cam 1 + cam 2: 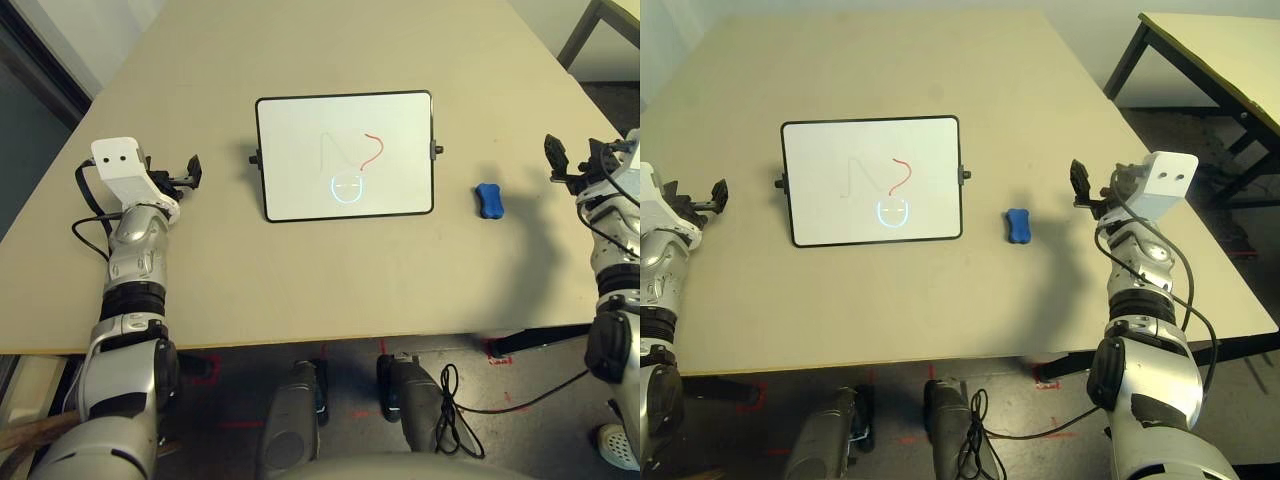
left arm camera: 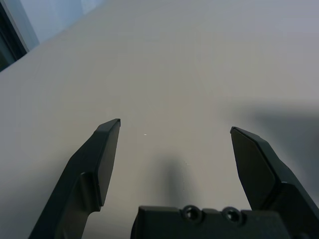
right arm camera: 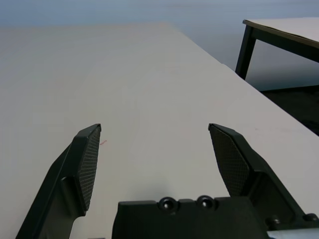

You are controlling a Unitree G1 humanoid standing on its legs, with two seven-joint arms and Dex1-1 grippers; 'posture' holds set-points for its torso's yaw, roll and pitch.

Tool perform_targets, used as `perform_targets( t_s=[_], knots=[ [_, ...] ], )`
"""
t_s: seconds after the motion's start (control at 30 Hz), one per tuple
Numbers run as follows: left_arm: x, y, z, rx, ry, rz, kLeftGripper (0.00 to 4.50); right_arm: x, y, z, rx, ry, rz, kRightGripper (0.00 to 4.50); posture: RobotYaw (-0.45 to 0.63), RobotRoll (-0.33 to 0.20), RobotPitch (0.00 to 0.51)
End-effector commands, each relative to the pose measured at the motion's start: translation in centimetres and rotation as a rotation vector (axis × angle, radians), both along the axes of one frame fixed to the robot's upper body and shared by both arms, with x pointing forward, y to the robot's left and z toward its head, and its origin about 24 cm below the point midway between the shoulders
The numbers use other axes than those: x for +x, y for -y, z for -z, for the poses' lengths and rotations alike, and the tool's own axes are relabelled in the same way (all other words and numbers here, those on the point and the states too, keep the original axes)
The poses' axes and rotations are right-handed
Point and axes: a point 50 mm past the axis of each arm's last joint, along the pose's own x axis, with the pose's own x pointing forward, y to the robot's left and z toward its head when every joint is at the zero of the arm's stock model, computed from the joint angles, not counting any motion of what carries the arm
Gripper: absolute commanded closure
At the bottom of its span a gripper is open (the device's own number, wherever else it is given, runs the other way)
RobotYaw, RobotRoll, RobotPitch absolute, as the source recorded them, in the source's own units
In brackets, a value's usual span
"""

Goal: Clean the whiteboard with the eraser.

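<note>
Waiting w/ both arms parked at the table's outer edges, nothing picked up yet. Right gripper (image 1: pixel 1081 187) hangs over the beige tabletop (image 1: pixel 300 290), black fingers (image 3: pixel 87 164) spread wide w/ only bare table between them in the right wrist view. Left gripper (image 1: pixel 190 171) is the same: fingers wide apart, empty, nothing but table ahead of it.

Small bright blue oblong eraser w/ pinched waist (image 1: pixel 1017 226) lies flat on the table, near the right gripper, inboard of it toward the middle and a bit closer to the robot's body. It sits between that gripper and the rectangular white whiteboard w/ thin black frame and rounded corners (image 1: pixel 346 155), apart from the board's near short side, not touching. Board sits tilted, far edge raised, btwn the two grippers, closer to the left one's reach line than the eraser is; small black knob on each short side. Marks on it: a faint grey zigzag, a red squiggle, a blue circle w/ a face, all around the centre.

Handling, my guess: eraser looks light, prob. foam or felt-backed plastic, slightly squashy, not fragile. Best hold is across the pinched waist, fingers on the two long sides, coming from above. Board looks stiff but light and may slide on the smooth top when rubbed, so the left gripper prob. needs to pin the frame or a knob while wiping.
</note>
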Motion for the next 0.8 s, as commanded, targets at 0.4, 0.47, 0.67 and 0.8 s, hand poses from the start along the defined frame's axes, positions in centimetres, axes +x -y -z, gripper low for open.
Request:
perform_targets(
  t_s=[0.4, 0.47, 0.67, 0.8],
  knots=[
    [1.0, 0.9, -2.4, 0.028, 0.040, 0.108, 0.00, -0.1, -0.3, -1.1, -0.041, -0.070, -0.001, 0.03, -0.04, 0.000, 0.196],
    [1.0, 0.6, -4.3, 0.037, 0.071, 0.152, 0.00, 0.1, -0.9, -1.9, -0.053, -0.106, -0.017, 0.03, -0.04, 0.000, 0.195],
    [0.4, 1.6, -8.4, 0.066, 0.040, 0.381, 0.00, -0.4, -4.3, -3.2, -0.004, -0.268, -0.080, 0.03, -0.03, 0.000, 0.193],
    [-0.3, 3.9, -9.6, 0.107, -0.014, 0.535, 0.00, -0.9, -6.6, -2.7, 0.002, -0.356, -0.139, 0.03, -0.02, 0.000, 0.197]
  ],
)
